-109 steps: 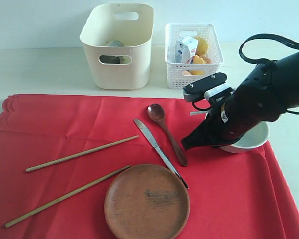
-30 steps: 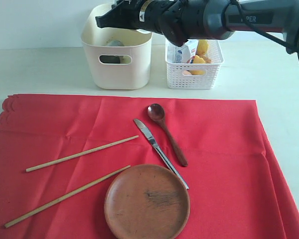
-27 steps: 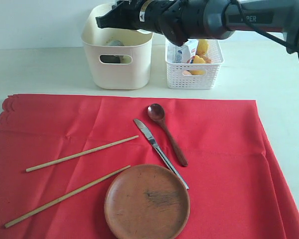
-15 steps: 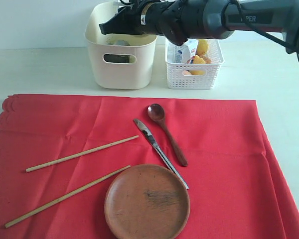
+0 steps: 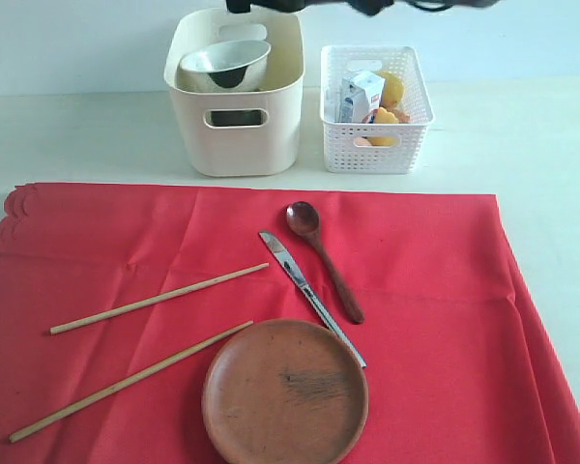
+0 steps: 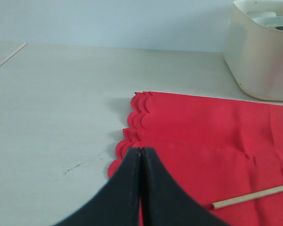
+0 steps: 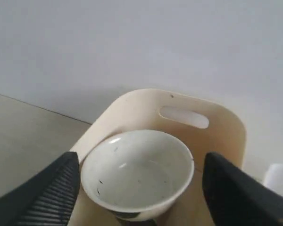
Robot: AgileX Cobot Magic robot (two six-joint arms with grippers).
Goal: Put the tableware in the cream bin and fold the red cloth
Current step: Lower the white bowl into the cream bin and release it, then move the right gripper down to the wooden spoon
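Now the pale bowl [image 5: 224, 64] sits mouth-up in the cream bin [image 5: 237, 145] at the far side, and the right gripper [image 7: 141, 183] hovers above it with its jaws spread wide, gripping nothing. On the red cloth [image 5: 435, 319] the two chopsticks [image 5: 159, 299] lie roughly parallel, long axes running near-left to far-right, while the knife [image 5: 309, 295] and the spoon [image 5: 324, 259] (scoop end farthest away) slant far-left to near-right, just beyond the brown plate [image 5: 285, 391]. The left gripper [image 6: 140, 155] is pinched closed and empty over the cloth's scalloped left edge.
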